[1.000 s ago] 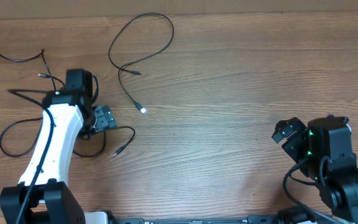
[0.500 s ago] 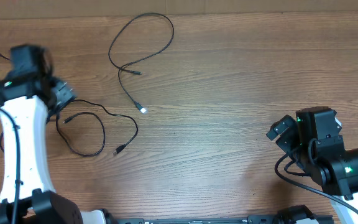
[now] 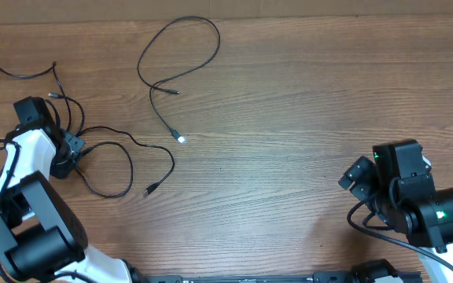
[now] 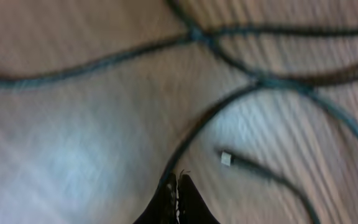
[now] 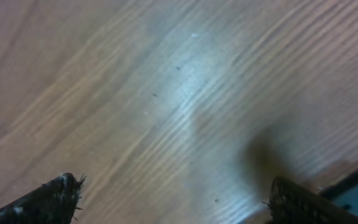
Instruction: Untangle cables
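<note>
**Left claw (image 4: 176, 191) pinched on a strand of the cables (image 3: 136, 142), right claw (image 5: 182, 200) spread wide**

Left claw first: my two fingers are pressed together with no gap between them. A black strand runs down into their tips, so I take it that I am gripping it. The wrist view is smeared, though, and the exact contact is hard to make out. A pale plug tip (image 4: 226, 158) lies just beside that strand. More strands cross above it and are cut off at the frame edges.

From overhead, this cluster lies at the left side of the worktop (image 3: 305, 102), partly hidden under my left arm (image 3: 30, 153). One end of it trails out to a small plug (image 3: 152, 189) nearer the middle. A short cable (image 3: 18, 76) curves in the far left corner. A looped cable (image 3: 215, 39) lies apart at the top centre, and its bright tip (image 3: 181, 139) touches nothing else.

My right claw hangs with its jaws far apart over the wood grain at the right side, well away from every cable. Only its two fingertips show, at the bottom corners of its wrist view.
</note>
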You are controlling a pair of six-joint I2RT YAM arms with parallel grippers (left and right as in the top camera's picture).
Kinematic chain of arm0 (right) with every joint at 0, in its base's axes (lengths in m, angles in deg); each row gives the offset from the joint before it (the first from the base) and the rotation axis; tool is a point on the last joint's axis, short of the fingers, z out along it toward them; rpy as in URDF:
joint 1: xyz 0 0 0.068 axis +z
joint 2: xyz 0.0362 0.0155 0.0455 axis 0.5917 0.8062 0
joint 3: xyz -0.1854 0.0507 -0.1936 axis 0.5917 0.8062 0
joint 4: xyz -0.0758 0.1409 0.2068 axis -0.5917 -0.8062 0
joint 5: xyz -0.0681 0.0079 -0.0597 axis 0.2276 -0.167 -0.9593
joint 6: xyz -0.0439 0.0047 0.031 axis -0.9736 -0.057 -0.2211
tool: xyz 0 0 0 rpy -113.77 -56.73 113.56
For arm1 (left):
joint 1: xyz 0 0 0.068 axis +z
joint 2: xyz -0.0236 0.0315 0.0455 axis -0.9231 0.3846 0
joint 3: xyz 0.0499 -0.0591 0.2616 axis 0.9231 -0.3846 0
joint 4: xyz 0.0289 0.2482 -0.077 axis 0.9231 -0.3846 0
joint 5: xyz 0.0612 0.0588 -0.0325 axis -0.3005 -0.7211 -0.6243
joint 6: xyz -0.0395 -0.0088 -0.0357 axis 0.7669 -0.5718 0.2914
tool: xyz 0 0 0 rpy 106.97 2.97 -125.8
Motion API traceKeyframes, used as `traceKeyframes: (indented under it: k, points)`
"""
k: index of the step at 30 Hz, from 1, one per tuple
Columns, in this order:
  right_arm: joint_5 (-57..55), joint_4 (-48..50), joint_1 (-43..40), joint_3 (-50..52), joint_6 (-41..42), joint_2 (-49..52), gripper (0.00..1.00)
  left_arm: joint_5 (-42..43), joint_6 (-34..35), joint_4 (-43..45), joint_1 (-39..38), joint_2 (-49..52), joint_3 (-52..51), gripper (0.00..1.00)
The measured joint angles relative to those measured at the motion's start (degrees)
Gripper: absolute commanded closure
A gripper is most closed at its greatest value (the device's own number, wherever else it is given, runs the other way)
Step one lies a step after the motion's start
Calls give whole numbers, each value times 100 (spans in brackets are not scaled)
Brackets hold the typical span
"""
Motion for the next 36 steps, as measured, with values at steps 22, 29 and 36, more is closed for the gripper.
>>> traceKeyframes:
  k: [22, 29, 36]
  points:
    - [4, -168, 0, 0, -70, 0, 4, -955, -275, 2562, 271, 1113, 94, 96]
    - [85, -173, 0, 0, -79, 0, 4, -249, -466, 4015, 282, 1331, 57, 96]
    - [227, -240, 0, 0, -83, 0, 4, 28, -468, 4109, 282, 1340, 439, 96]
